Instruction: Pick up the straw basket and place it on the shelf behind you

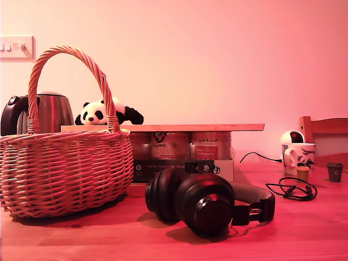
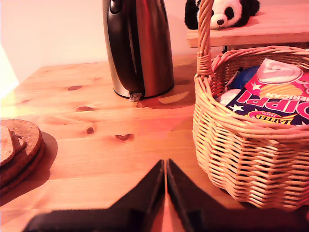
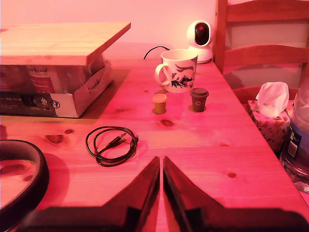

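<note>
Now, both arms low over the wooden table (image 2: 96, 116), pointing along its top. My first gripper (image 2: 165, 166) pinched fully closed, holding nothing, just beside the straw basket (image 2: 251, 150) without touching it. My second gripper (image 3: 161, 164) likewise closed and empty, aimed across bare wood toward a coiled black cable (image 3: 112, 145). Basket sitting on the tabletop at the exterior view's left, handle arching high, snack packets (image 2: 275, 99) inside. Behind it a steel kettle (image 2: 140, 48). Shelf (image 1: 179, 128) lying flat atop a tray of cans (image 1: 179, 147), a toy panda (image 1: 103, 113) resting on it. Black headphones (image 1: 201, 198) in front in the exterior view. Beyond the cable: mug (image 3: 177, 70), two tiny cups (image 3: 199, 98), a small camera (image 3: 200, 36), a chair (image 3: 260, 43).
</note>
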